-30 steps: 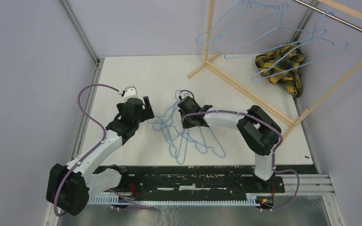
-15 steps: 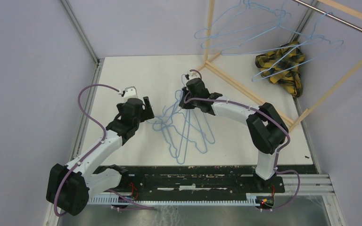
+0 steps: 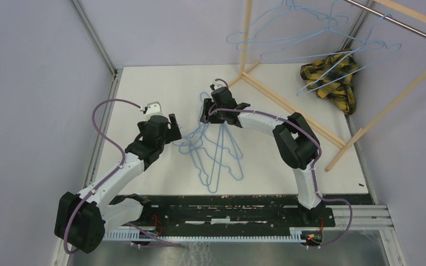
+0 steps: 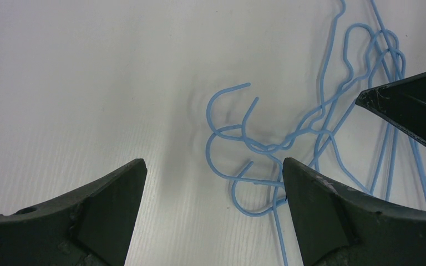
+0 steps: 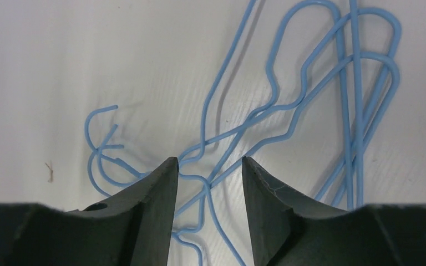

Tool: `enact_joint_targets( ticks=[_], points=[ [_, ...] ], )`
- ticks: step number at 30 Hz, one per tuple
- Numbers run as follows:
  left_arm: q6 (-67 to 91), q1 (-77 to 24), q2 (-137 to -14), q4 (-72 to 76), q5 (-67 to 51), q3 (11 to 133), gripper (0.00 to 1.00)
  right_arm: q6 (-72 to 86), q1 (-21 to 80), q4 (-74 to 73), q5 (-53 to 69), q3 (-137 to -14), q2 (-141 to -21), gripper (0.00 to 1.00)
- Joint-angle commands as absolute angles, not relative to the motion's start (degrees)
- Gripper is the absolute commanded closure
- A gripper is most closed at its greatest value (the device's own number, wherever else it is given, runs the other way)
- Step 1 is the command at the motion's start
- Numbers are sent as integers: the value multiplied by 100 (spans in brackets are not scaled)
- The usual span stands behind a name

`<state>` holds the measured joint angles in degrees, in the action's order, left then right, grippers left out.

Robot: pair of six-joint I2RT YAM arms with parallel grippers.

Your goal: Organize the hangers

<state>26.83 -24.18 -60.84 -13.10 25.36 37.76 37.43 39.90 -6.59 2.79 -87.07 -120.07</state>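
Here, white table [image 3: 161, 88] amid lilac walls [image 3: 28, 83], tangled hangers [image 3: 216, 151].

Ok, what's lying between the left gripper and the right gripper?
Only the tangled hook ends of the hangers, on the table between left gripper and right gripper, seen in the top view and left wrist view.

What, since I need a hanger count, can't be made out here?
- Top view: the table pile of hangers overlaps, and the right arm covers its far end; count unclear.
- Top view: rack hangers are cut off by the upper edge.
- Right wrist view: the right gripper hides wires beneath its fingers.
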Motion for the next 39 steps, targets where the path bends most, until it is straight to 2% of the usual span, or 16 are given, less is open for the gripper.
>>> enact_joint_targets(
  ticks=[1,5,14,32,36,39],
  points=[
    [2905,-2402,-6188,-980,2533,3768,1,3085,3967,-858,280,-8510,-11650,45],
    [2913,-2402,-6249,-960,2515,3779,1,2633,3974,-1041,431,-8144,-11392,46],
    [2909,-2405,-6234,-938,2522,3771,1,1840,4245,-1605,621,-8201,-11444,48],
    [2900,-2402,-6269,-921,2521,3744,1,1706,4429,-1749,659,-8725,-12218,50],
    [2907,-2405,-6224,-920,2536,3735,1,1704,4456,-1736,677,-8713,-12299,56],
    [2909,-2399,-6215,-936,2531,3735,1,1734,4461,-1678,713,-8629,-12295,69]
  ],
)
